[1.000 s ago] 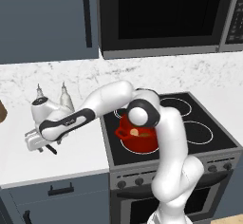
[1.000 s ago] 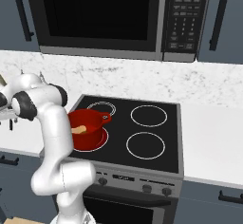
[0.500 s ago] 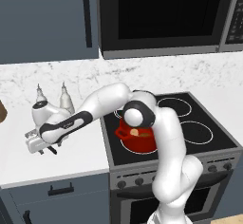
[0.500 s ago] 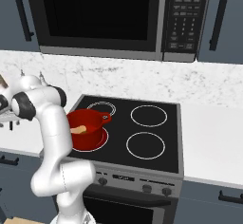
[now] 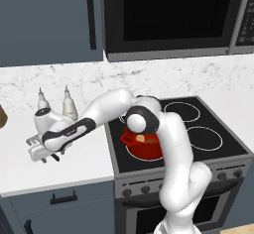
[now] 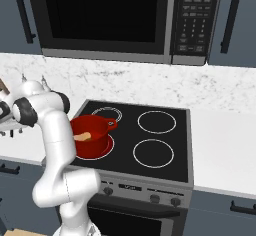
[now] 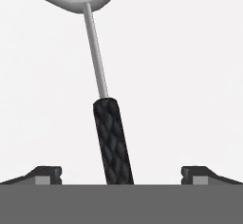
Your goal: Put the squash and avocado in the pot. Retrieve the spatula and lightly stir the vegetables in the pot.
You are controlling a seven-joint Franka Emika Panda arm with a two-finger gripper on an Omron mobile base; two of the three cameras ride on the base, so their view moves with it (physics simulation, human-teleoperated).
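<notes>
Red pot [image 5: 144,146] holds the squash [image 5: 141,139]; end effector [image 7: 121,174] spread wide over spatula [image 7: 112,137].

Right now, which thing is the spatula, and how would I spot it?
Look at the white counter left of the stove. The spatula lies flat there, under the robot's open hand. Unlike the two bottles standing nearby, it has a thick black handle and grey metal head.

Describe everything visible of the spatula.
In the hand view the spatula lies flat on the white counter. Its thick black handle has a woven-looking texture; a thin silver-grey shaft runs from it to a grey, metal-looking head cut off by the picture's top edge. The handle lies between the open gripper's two fingertips, nearer the left one, touching neither.
</notes>
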